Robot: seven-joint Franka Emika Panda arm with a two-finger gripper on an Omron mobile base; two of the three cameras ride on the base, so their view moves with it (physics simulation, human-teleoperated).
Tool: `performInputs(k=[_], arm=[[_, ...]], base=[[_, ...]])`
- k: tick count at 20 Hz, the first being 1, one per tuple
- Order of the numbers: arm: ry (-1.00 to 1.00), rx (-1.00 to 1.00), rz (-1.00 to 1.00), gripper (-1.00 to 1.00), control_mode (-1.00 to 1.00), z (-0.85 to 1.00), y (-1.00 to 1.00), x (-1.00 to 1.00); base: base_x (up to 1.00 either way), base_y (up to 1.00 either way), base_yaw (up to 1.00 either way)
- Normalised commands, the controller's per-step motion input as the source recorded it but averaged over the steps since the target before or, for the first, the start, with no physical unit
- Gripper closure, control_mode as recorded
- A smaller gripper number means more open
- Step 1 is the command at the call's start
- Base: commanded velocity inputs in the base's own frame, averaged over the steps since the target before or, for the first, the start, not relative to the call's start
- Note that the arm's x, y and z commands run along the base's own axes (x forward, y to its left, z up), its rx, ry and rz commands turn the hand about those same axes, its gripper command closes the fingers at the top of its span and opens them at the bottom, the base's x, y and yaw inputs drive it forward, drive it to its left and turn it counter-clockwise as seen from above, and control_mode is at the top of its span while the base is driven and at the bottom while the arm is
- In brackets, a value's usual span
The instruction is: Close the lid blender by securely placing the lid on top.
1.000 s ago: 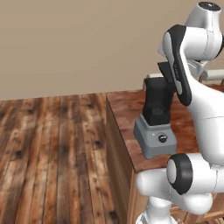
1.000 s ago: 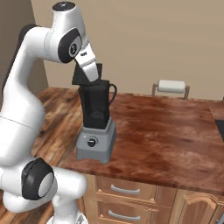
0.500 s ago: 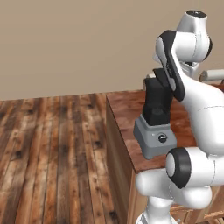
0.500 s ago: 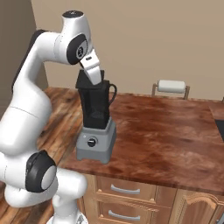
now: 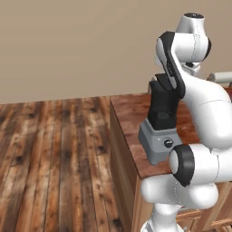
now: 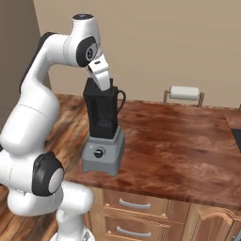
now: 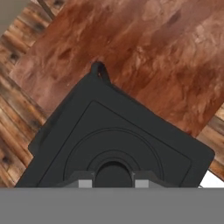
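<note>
Where the left base view looks along the wooden counter [image 5: 131,136], the blender [image 5: 162,122] stands near its edge. From the right, the gripper [image 6: 107,87] sits atop the jar. In the hand view, its fingertips [image 7: 85,180] pinch the lid [image 7: 118,144] knob, lid over the jar.

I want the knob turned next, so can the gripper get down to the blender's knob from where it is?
Probably yes. The knob faces outward on the blender base with nothing in front of it, but the gripper is shut on the lid up top.
</note>
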Motion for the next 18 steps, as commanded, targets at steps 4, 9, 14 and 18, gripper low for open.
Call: performInputs(k=[4,9,14,18], arm=[[0.15,0.0,0.0,1.0,-1.0,0.0,0.01,0.18],[0.13,0.0,0.0,1.0,-1.0,0.0,0.01,0.15],[0.1,0.0,-0.01,1.0,-1.0,0.0,0.01,0.08],[0.0,0.0,-0.03,1.0,-1.0,-0.08,0.0,0.0]], base=[[0.0,0.0,0.0],[0.0,0.0,0.0],[0.0,0.0,0.0],[0.0,0.0,0.0]])
